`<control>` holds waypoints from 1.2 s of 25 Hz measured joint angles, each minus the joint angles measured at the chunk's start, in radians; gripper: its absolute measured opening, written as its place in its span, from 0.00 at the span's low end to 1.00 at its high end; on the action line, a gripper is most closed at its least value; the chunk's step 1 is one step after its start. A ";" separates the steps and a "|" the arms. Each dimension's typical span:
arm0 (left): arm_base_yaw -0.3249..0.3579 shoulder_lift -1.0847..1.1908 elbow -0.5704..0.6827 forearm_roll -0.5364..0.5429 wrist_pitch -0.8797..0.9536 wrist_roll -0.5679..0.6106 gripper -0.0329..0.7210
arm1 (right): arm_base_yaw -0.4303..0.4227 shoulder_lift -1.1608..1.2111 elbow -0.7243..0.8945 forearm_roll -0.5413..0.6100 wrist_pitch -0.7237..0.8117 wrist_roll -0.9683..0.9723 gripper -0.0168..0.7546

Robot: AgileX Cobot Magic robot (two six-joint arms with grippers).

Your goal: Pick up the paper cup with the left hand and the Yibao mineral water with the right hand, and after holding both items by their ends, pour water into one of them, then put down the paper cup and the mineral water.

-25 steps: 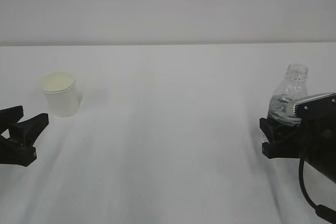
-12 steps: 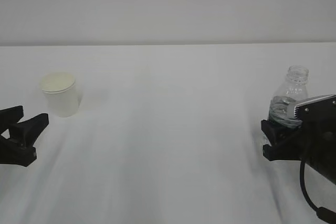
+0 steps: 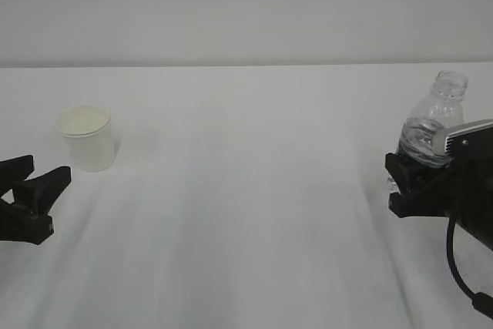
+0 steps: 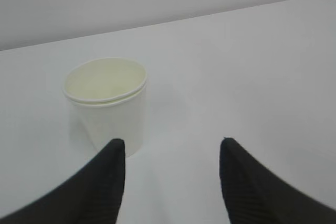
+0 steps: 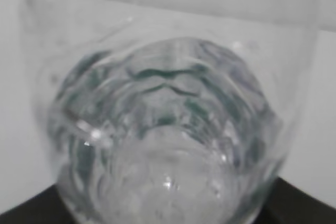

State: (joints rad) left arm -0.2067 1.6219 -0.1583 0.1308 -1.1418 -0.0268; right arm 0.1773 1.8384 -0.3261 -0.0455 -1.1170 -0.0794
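Exterior view: white table (image 3: 246,213), pale wall behind.
Paper cup (image 3: 88,138): upright on table, far left; cream inside; not touched.
Left hand (image 3: 31,190): low at left edge, jaws spread, nothing betw. them; cup just ahead, apart.
L wrist view: cup (image 4: 106,105) ahead of left fingertip (image 4: 113,153), off-centre to the left.
Yibao mineral water (image 3: 431,132): right edge, tilted, capless neck up-right, water inside.
Right hand (image 3: 408,186): clamped on bottle's lower part.
R wrist view: bottle (image 5: 168,145) fills frame, close-up.

On my left the paper cup (image 3: 87,138) stands on the table (image 3: 246,206), just beyond the left hand (image 3: 35,186); far right, the Yibao mineral water (image 3: 433,130) sits in the right hand (image 3: 412,186).
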 joint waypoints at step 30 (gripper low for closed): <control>0.000 0.179 -0.125 -0.084 -0.002 0.034 0.83 | 0.000 0.000 0.019 -0.023 0.000 0.017 0.56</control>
State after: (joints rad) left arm -0.2067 1.8011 -0.2829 0.0470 -1.1441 0.0067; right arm 0.1773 1.8384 -0.3068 -0.0682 -1.1170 -0.0628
